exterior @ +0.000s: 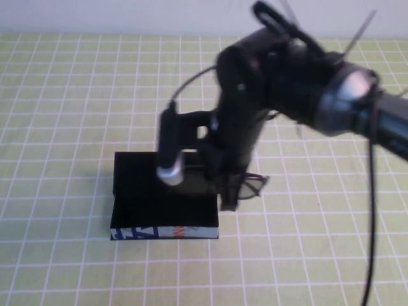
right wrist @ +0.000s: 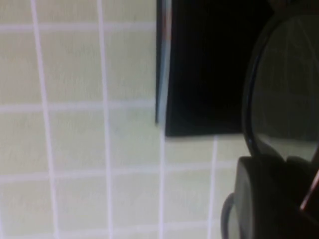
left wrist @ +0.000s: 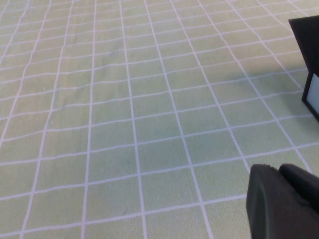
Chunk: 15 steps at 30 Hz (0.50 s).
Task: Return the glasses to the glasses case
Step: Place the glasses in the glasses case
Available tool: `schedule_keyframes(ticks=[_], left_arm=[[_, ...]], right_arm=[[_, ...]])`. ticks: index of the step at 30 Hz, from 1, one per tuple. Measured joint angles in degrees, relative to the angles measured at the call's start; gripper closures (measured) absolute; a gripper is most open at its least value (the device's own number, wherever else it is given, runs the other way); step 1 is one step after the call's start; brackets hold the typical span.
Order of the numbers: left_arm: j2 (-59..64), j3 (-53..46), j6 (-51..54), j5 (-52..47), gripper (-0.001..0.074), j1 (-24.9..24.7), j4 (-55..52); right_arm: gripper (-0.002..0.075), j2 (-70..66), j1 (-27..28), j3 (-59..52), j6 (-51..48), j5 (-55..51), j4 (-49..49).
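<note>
The right arm (exterior: 299, 89) is seen reaching in from the right side of the high view and bending steeply down over the middle of the worktop (exterior: 70, 108), which is covered in a yellow-green cloth with a white grid. The right tool (exterior: 228, 197) is pointed downward at the right end of the glasses case (exterior: 162, 204) and is closed on the glasses (exterior: 252, 185), which are held just above the worktop, partly over the case's right edge and partly beyond it. In the right wrist view one lens of the glasses (right wrist: 286, 84) is seen close against the tool body, with the black case (right wrist: 209, 64) beside it.

The case lies open, its lid raised at the far side and its printed blue, white and orange front facing the robot.

The left tool (left wrist: 286, 201) is shown only as a dark corner low in the left wrist view, above bare cloth, well apart from the case (left wrist: 306, 59); it is closed.

One case, one pair of glasses and two tools are counted.
</note>
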<state>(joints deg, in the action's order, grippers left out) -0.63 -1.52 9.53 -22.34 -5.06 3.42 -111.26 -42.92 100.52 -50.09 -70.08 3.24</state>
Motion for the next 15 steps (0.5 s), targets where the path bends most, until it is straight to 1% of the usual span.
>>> schedule_keyframes(ticks=[7, 11, 15], left_arm=[[0.0, 0.0, 0.0, 0.0, 0.0737, 0.0, 0.0], [0.0, 0.0, 0.0, 0.0, 0.0737, 0.0, 0.0], [0.0, 0.0, 0.0, 0.0, 0.0737, 0.0, 0.0]], right_arm=[[0.0658, -9.6, -5.9, 10.0, -0.2, 0.0, 1.9], [0.0658, -13.1, -7.6, 12.6, -0.4, 0.0, 2.8], [0.0658, -15.1, -8.1, 13.8, -0.4, -0.1, 3.3]])
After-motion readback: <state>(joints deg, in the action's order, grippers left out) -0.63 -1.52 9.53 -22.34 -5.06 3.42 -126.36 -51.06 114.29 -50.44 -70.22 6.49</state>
